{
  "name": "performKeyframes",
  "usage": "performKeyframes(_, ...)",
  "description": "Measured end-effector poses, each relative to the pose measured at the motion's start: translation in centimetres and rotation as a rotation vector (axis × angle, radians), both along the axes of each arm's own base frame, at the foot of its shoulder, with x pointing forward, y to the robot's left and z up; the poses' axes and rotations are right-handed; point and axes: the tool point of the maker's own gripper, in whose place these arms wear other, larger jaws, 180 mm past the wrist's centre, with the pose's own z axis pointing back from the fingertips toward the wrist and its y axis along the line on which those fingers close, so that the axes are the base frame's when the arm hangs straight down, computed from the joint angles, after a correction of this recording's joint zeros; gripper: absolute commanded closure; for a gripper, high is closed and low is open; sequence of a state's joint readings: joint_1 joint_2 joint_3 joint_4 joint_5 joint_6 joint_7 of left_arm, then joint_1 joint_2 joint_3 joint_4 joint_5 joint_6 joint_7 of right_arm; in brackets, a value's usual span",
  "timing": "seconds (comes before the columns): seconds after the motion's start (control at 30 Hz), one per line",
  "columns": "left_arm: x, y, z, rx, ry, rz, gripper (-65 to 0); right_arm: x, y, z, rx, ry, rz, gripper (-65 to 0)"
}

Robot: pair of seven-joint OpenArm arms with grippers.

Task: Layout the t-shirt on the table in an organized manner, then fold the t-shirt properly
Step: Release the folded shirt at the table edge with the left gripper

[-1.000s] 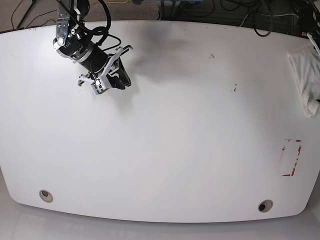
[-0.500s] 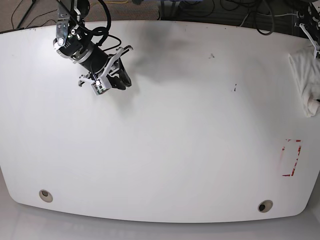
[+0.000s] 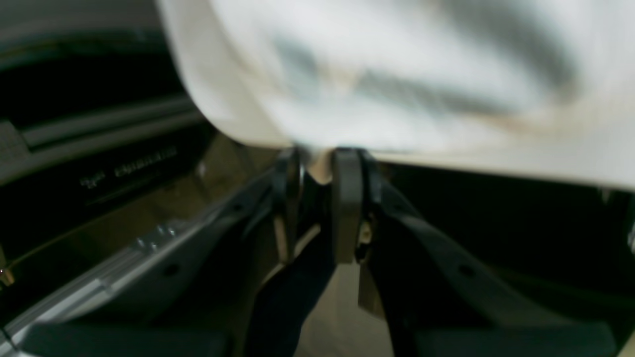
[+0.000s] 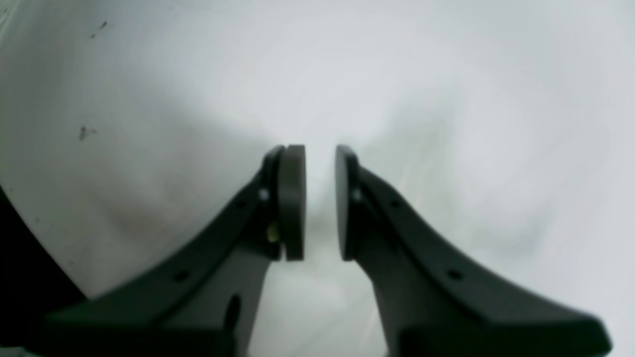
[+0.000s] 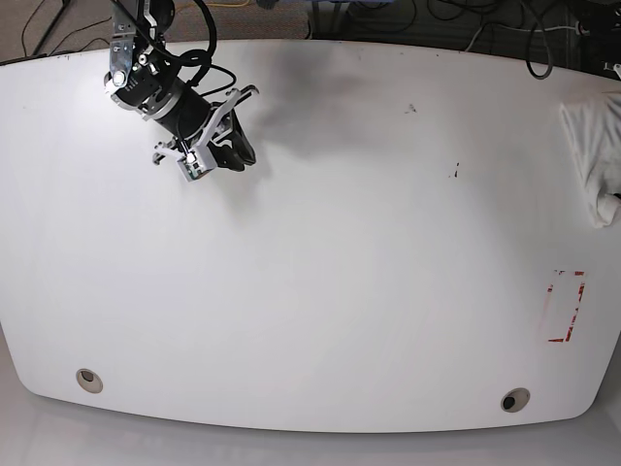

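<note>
The white t-shirt (image 5: pixel 594 160) lies bunched at the table's (image 5: pixel 340 272) far right edge. In the left wrist view, which is blurred, my left gripper (image 3: pixel 317 163) is shut on an edge of the t-shirt (image 3: pixel 397 74), with the cloth hanging past it over dark floor. The left gripper is out of the base view. My right gripper (image 5: pixel 209 146) hovers over the far left of the table. In the right wrist view the right gripper (image 4: pixel 320 198) is empty above the bare tabletop (image 4: pixel 446 99), its pads parallel with only a narrow slit between them.
A red-and-white tape mark (image 5: pixel 566 307) lies near the right front. One grommet hole (image 5: pixel 89 380) is at the front left and a second hole (image 5: pixel 514 399) at the front right. Cables (image 5: pixel 466 24) run behind the far edge.
The left arm has moved out of the base view at the far right. The right arm has barely moved. The t-shirt heap looks the same.
</note>
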State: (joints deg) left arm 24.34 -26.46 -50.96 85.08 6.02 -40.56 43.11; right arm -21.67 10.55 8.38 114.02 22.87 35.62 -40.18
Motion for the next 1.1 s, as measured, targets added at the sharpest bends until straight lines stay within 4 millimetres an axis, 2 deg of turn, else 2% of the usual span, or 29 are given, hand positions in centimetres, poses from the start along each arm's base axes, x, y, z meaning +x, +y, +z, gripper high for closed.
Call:
performKeyframes(0.2, -0.6, 0.8, 0.6, 0.032, 0.030, 0.010, -10.0, -0.8, 0.6, -0.2, -0.005, 0.001, 0.057, -9.4)
performKeyframes(0.63, 1.6, 0.0, 2.6, 0.068, -0.033, -0.047, -10.0, -0.9, 0.7, -0.1, -0.003, -0.007, 0.068, -9.4)
performKeyframes(0.87, 1.2, -0.4, 1.9, 0.054, -0.030, -0.037, -10.0, -0.9, 0.6, -0.1, -0.005, -0.007, 0.069, -9.4)
performKeyframes(1.1, 0.8, -2.4, -0.2, -0.002, -0.009, -0.041, -10.0, -0.9, 0.6, -0.1, -0.005, -0.007, 0.069, -9.4)
